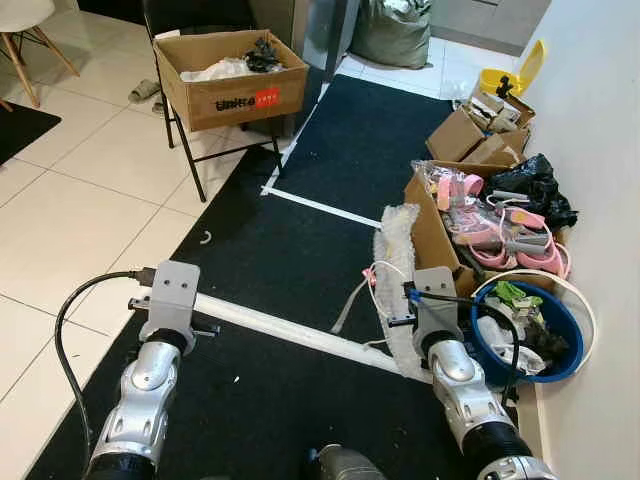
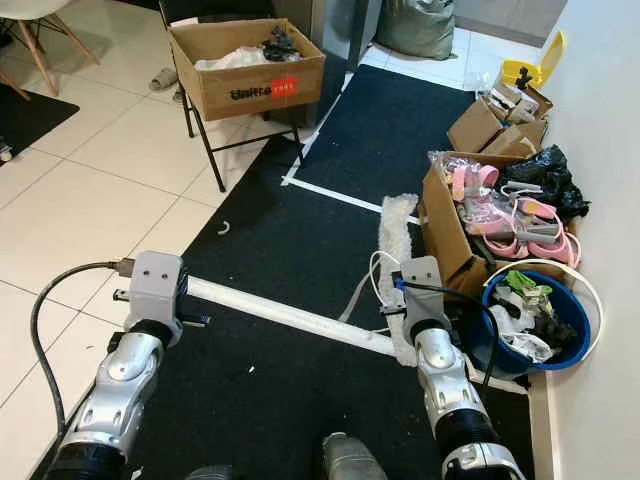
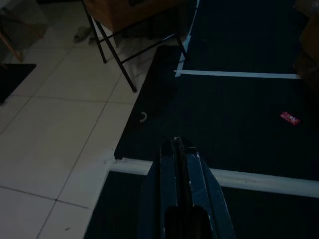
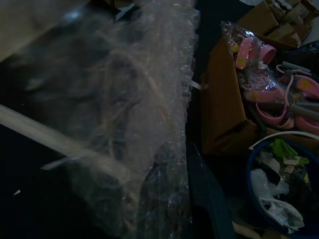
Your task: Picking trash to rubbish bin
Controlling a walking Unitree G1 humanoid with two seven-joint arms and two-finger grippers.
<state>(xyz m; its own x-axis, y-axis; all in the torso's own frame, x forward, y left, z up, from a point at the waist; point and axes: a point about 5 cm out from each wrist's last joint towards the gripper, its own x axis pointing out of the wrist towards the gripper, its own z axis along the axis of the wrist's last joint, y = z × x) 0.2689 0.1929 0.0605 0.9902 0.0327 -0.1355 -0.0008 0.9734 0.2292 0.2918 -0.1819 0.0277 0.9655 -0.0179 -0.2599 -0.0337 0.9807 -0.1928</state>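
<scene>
The bubble wrap (image 1: 398, 262) lies on the black mat by the blue bin (image 1: 571, 325), pinched in the right claw (image 4: 174, 199), so next it must carry it into the bin.

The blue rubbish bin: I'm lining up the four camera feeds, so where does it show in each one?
Left eye view: blue rubbish bin at lower right, by the wall.
Right eye view: lower right, beside the right arm.
Left wrist view: not in it.
Right wrist view: bottom right corner, trash inside.
Shared landmark: the cardboard box of pink items, right behind the bin.
</scene>
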